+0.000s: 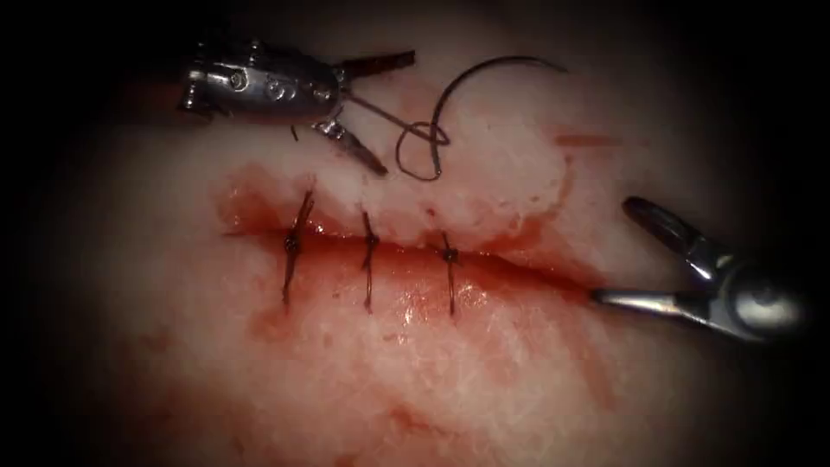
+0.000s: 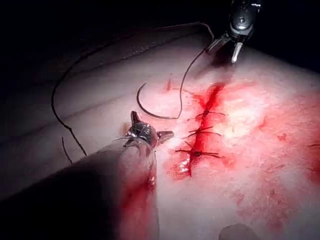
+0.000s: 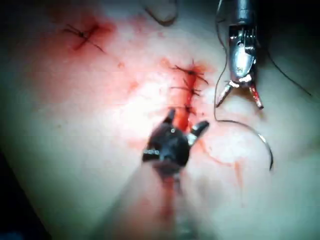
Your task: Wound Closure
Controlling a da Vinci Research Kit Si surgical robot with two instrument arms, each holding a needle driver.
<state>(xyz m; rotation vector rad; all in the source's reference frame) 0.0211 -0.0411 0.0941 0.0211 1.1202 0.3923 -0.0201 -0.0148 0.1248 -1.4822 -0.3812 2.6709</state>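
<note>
Tissue (image 1: pixel 415 380) lies nearest the endoscope, its cut (image 1: pixel 484 258) crossed by three tied stitches (image 1: pixel 369 259) with red fluid (image 1: pixel 415 298) pooled along it. Beyond the cut the needle (image 1: pixel 467 82) rests loose on the surface, not in the tissue, its thread (image 1: pixel 419 147) looping toward the left tool (image 1: pixel 372 112), whose fingers are spread wide and seem to grip nothing. At the cut's unstitched right end the right tool (image 1: pixel 622 251) waits, fingers equally agape and empty; no writing is legible.
</note>
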